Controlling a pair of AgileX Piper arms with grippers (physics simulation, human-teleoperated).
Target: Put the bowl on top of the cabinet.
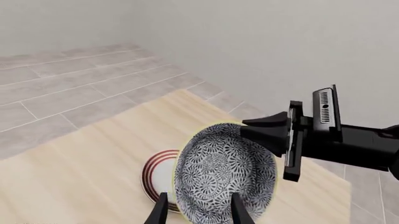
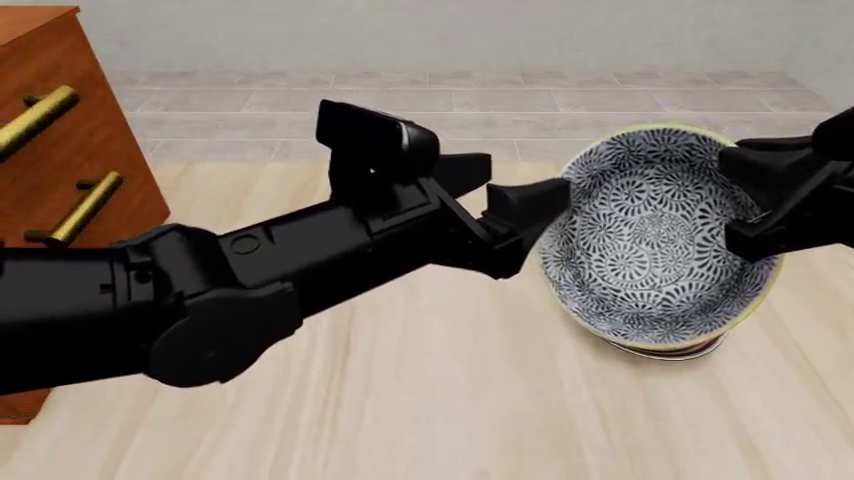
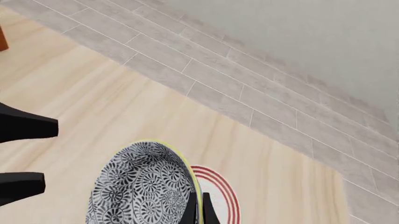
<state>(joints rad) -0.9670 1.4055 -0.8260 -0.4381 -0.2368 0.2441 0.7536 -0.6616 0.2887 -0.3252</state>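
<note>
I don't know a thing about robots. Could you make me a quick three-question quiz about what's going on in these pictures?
1. True or false: the bowl lies flat on the table.
2. Which gripper pinches the bowl's rim? A) left gripper B) right gripper C) neither
3. Fill in: under the bowl lies a white ____ with red rings.

Key
1. False: it is tilted up, its patterned inside facing the front camera.
2. A. The left fingers close on the rim; the right gripper's jaws stand open near the opposite edge.
3. plate. The cabinet stands far left.

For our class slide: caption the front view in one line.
The robot's left gripper holds the tilted bowl.
</note>
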